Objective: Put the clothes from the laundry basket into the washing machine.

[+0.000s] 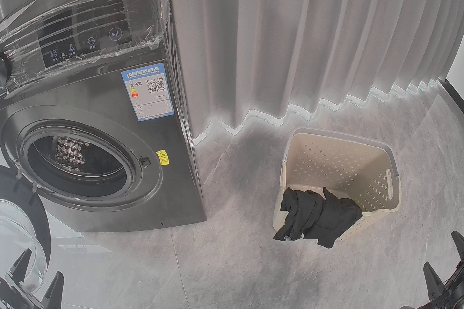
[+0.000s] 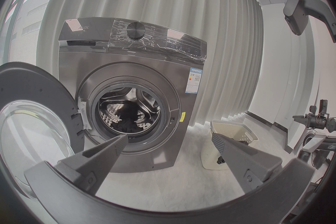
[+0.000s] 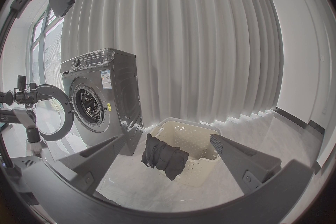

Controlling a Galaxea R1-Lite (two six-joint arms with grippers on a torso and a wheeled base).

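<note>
Looks like the pick-up step, nothing gripped yet. Holds left gripper (image 2: 168, 137) and right gripper (image 3: 167, 137) both spread, well apart from the load. Finds black clothes (image 1: 316, 217) draped over the near rim of the laundry basket (image 1: 338, 135) — half hanging out. Calls next for closing the right gripper on that bunch, then a carry to the washing machine (image 1: 96, 97), door (image 2: 31, 95) open — drum (image 2: 127, 112) contents too dark to tell.

A pale pleated curtain (image 1: 299, 25) fills the upper middle and right of the head view, with daylight glowing along its hem. Grey marbled floor tiles (image 1: 232, 252) spread across the lower frame. A white wall (image 3: 301, 53) with a dark skirting board (image 3: 297, 119) adjoins the curtain, and tall windows (image 3: 45, 56) stand at its other end.
</note>
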